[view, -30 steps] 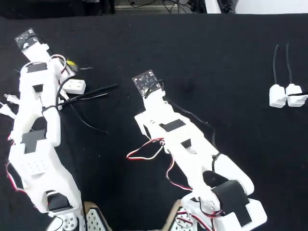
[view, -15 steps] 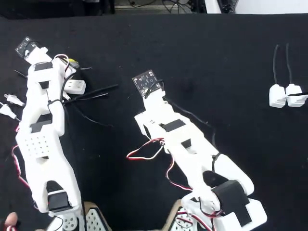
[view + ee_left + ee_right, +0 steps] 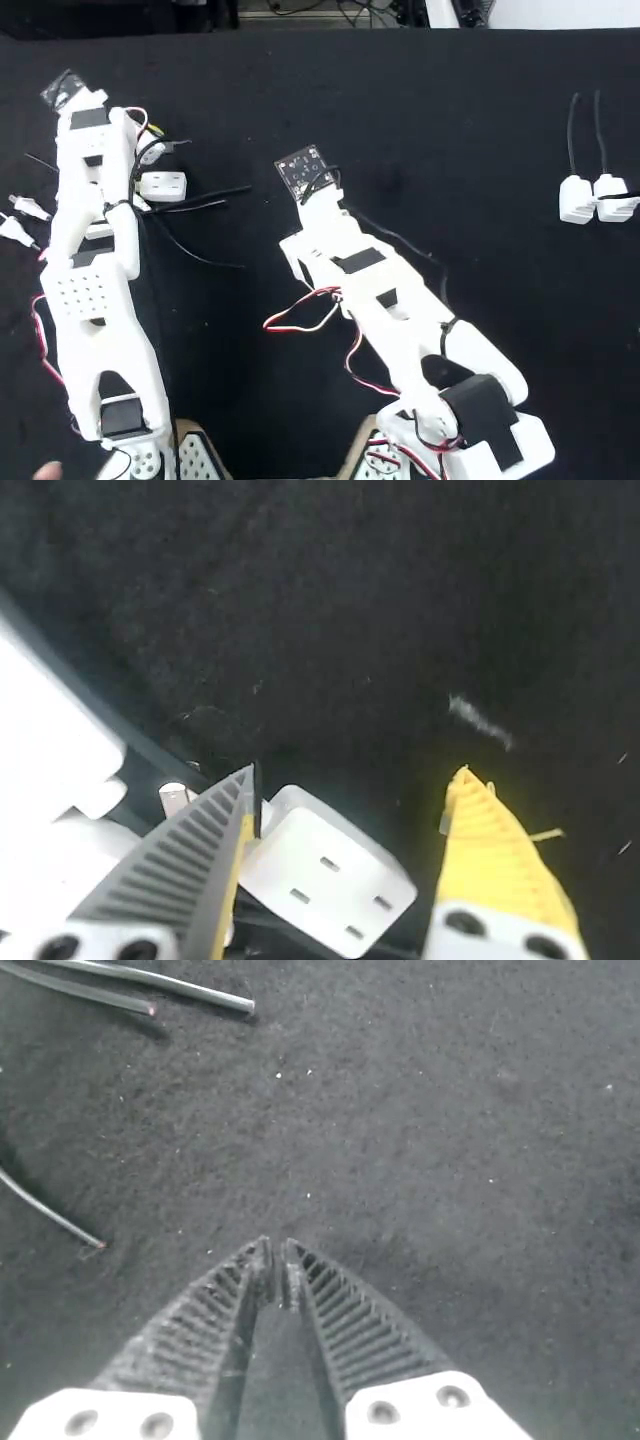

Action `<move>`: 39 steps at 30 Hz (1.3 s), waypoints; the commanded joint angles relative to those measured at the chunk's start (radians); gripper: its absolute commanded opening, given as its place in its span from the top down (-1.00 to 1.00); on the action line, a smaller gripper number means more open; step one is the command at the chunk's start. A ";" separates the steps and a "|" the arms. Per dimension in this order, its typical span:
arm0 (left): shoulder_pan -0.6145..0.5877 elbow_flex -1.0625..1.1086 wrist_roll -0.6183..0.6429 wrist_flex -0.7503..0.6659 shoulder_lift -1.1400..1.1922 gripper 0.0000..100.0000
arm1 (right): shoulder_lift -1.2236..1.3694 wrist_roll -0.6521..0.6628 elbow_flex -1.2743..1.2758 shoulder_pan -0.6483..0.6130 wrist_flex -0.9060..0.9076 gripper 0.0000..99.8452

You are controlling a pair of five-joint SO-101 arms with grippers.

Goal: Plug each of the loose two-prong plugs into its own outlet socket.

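Left gripper (image 3: 355, 771) is spread wide open over the black table (image 3: 450, 100), with a white outlet socket (image 3: 325, 875) sitting between its fingers, not squeezed. Right gripper (image 3: 277, 1258) is pinched together on nothing, mid-table. Two loose plugs (image 3: 25, 208) lie at the table's left edge beside the left arm. Two white blocks with cords (image 3: 578, 198) sit way off at the right.

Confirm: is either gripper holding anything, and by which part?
Nothing is held. The left gripper is open, straddling a white outlet socket without clamping it. The right gripper is shut on nothing above the black table.
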 commanded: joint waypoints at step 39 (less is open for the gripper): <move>-0.108 -0.542 -0.707 0.562 0.095 0.40 | -0.002 0.006 -0.002 -0.018 -0.026 0.98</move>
